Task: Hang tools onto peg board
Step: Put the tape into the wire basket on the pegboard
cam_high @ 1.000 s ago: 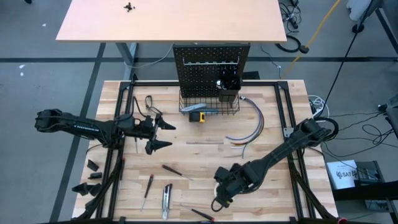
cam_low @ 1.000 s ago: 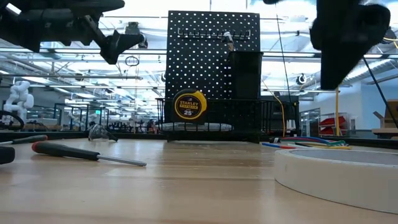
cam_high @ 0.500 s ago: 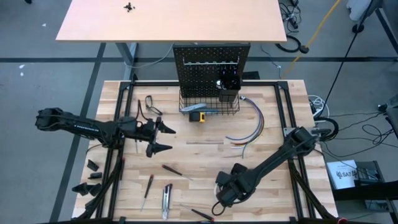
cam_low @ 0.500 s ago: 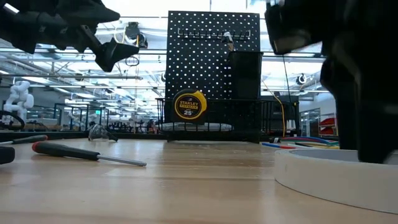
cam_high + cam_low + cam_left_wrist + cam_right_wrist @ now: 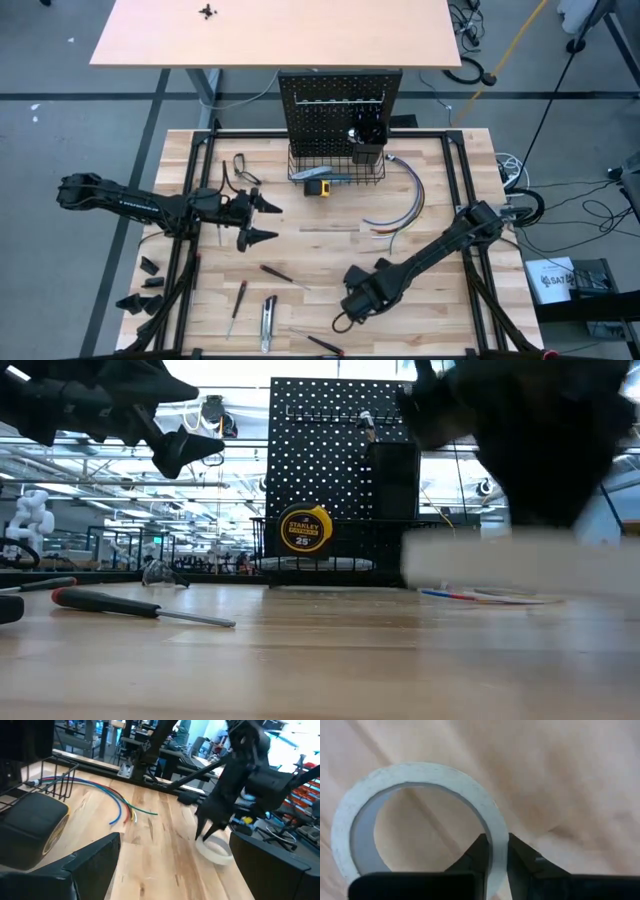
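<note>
Right wrist view, right claw pinching white tape roll rim

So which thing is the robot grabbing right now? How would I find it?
Start at the black peg board at the table's far edge, then come across to the near edge, where the right gripper reaches down. It is shut on the white tape roll, one finger inside the ring and one outside. It is the only white ring; its neighbours are long, thin screwdrivers.
</note>
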Motion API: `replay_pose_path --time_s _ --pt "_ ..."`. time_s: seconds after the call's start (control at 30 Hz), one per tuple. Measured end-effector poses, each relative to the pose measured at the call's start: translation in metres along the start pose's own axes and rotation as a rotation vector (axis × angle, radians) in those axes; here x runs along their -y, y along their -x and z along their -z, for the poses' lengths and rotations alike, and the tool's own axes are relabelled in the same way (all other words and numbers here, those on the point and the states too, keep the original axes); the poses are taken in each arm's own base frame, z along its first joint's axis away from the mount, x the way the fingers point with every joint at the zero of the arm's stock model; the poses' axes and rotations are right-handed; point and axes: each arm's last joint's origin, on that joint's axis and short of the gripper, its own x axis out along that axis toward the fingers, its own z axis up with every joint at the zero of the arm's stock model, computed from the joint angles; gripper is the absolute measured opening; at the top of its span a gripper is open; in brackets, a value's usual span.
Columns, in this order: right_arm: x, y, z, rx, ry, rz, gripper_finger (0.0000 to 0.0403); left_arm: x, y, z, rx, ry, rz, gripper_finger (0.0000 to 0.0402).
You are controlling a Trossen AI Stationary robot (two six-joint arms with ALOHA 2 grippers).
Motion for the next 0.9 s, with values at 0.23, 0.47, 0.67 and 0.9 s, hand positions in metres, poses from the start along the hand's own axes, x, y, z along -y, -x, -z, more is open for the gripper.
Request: replay_pose_path --time_s 0.23,0.47,0.67,0.9 --pt "0.008 0.061 -0.017 0.351 0.026 0.174 0.0034 -0.002 0.0 -0.001 0.014 0.203 -0.023 0.0377" --pt "0.026 0.105 -0.05 0.774 0.05 0.475 0.0034 0.001 0.001 -0.013 0.115 0.628 0.067 0.0377" --pt "0.039 0.116 -0.113 0.742 0.165 0.498 0.0034 0.004 -0.004 -0.039 0.195 0.714 -0.002 0.0377" --pt "0.045 0.122 -0.153 0.749 0.296 0.451 0.0034 0.004 -0.012 -0.057 0.153 0.609 -0.211 0.0377"
